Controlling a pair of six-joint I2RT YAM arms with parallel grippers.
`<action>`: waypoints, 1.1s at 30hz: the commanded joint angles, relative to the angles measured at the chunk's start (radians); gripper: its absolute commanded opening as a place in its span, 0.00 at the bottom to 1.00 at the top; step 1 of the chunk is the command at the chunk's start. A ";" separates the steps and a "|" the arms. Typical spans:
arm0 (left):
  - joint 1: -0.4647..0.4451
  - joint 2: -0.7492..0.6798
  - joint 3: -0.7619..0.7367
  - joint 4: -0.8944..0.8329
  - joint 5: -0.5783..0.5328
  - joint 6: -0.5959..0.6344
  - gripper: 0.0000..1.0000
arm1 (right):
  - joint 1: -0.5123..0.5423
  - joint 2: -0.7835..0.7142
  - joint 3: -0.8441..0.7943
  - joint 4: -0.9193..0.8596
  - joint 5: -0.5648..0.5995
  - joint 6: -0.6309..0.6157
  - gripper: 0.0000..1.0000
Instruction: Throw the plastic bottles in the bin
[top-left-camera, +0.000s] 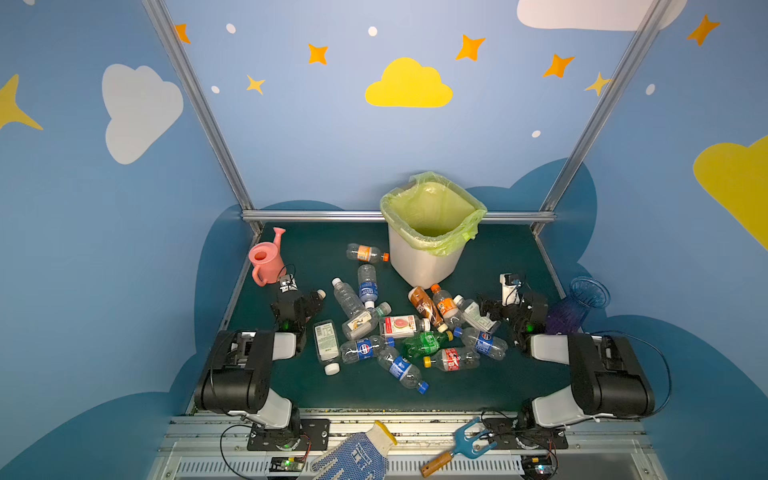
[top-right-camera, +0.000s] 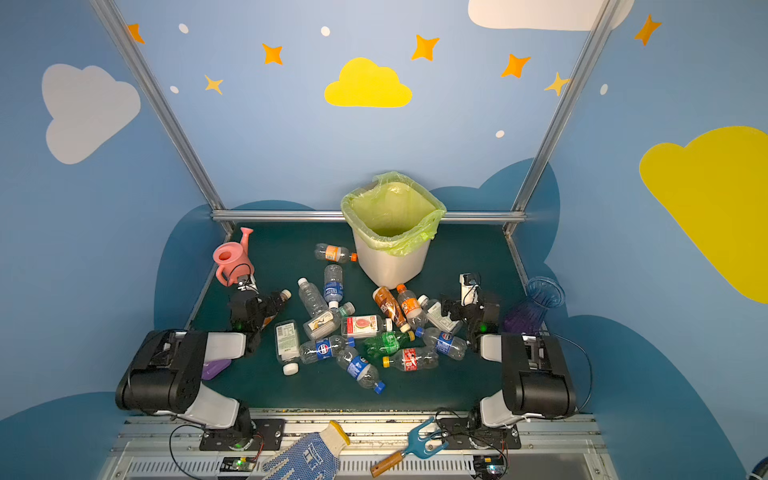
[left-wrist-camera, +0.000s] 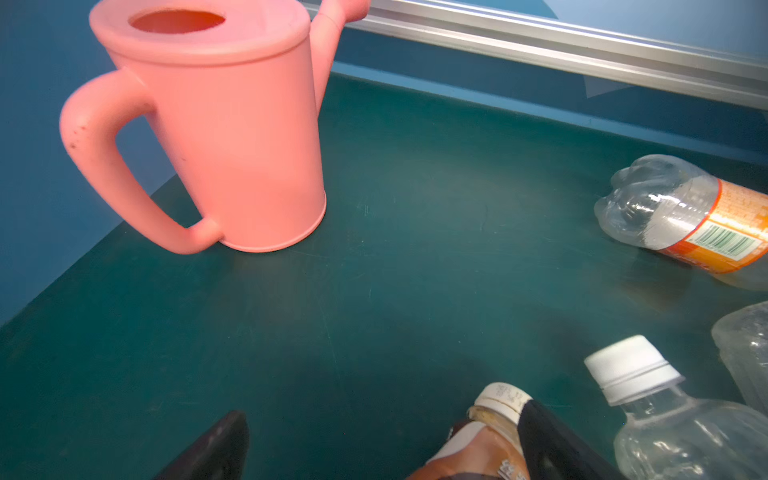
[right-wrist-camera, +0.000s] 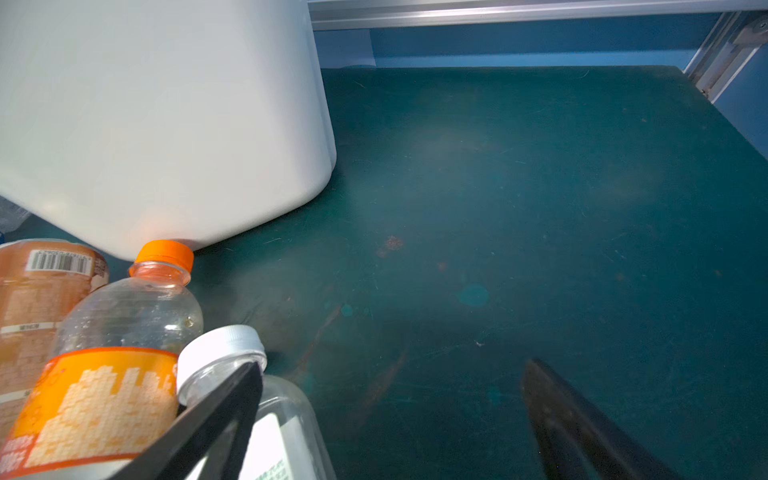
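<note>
Several plastic bottles lie in a heap mid-table, among them a green one and a brown one. An orange-labelled bottle lies apart, left of the bin, which stands at the back with a yellow-green liner. My left gripper is open low over the mat, and a brown white-capped bottle lies against one finger. On the other side my right gripper is open too. A clear white-capped bottle rests beside one of its fingers, near the bin's wall.
A pink watering can stands at the back left, just beyond the left gripper. Right of the right gripper is a blue-purple vase. A glove and a blue hand fork lie on the front rail.
</note>
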 joint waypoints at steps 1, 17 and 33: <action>-0.003 -0.015 0.017 -0.005 0.001 0.014 1.00 | 0.000 0.005 0.018 0.017 0.006 0.001 0.98; -0.003 -0.014 0.020 -0.010 0.001 0.013 1.00 | -0.001 0.007 0.024 0.012 0.002 0.004 0.98; -0.002 -0.018 0.016 -0.004 0.000 0.013 1.00 | 0.000 0.004 0.026 0.014 0.049 0.019 0.98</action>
